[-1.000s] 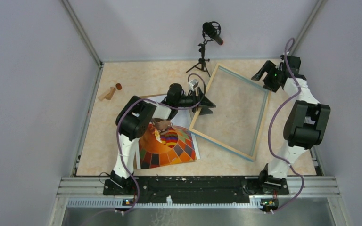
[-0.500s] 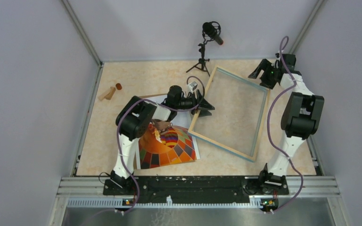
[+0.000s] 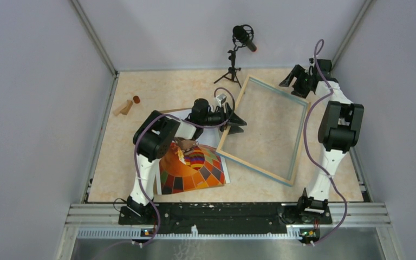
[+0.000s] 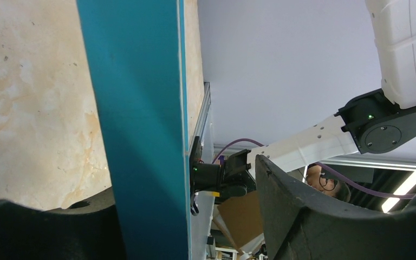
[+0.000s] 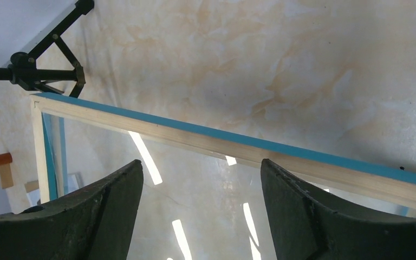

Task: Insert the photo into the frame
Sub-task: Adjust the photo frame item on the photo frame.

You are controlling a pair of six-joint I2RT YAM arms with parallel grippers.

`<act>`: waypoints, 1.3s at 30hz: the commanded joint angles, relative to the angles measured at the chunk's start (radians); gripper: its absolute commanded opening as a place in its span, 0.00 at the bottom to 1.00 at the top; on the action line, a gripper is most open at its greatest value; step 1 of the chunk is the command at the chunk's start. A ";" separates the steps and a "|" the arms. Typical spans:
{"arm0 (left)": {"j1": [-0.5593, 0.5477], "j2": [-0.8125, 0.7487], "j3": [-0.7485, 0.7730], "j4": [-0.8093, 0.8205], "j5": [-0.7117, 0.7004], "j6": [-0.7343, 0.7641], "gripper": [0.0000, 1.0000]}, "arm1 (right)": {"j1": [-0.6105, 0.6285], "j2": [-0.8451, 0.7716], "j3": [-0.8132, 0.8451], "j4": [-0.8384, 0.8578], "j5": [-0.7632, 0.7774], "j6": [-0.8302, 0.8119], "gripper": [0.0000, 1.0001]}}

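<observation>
The photo [image 3: 195, 169], an orange checkered balloon print, lies face up at the near left, partly under my left arm. The frame [image 3: 254, 165], light wood with a blue face and clear pane, lies tilted at centre right. My left gripper [image 3: 237, 123] is open at the frame's left edge; in the left wrist view the blue edge [image 4: 141, 135] stands between the jaws of my left gripper [image 4: 195, 184], with a gap to one finger [image 4: 314, 216]. My right gripper [image 3: 291, 80] is open at the frame's far right corner. In the right wrist view my right gripper [image 5: 200, 162] hangs over the frame's far rail [image 5: 222, 142] and pane.
A microphone on a small tripod [image 3: 233, 70] stands at the back, just beyond the frame's far left corner, and its legs show in the right wrist view [image 5: 43, 73]. Small wooden pieces [image 3: 124, 106] and a brown cylinder [image 3: 136, 99] lie at the far left. Walls enclose the table.
My right gripper has moved back and to the left, towards the frame's far right corner. The left gripper, frame and photo have hardly moved.
</observation>
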 commanded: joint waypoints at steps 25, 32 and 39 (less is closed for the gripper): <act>0.007 -0.013 -0.003 0.196 0.022 -0.035 0.51 | 0.015 0.059 0.037 0.037 -0.030 0.013 0.76; 0.008 -0.007 0.004 0.183 0.014 -0.024 0.50 | 0.030 0.023 -0.039 0.003 -0.031 0.013 0.75; 0.007 -0.001 0.008 0.172 0.010 -0.015 0.50 | 0.030 -0.010 -0.088 -0.039 -0.042 0.001 0.75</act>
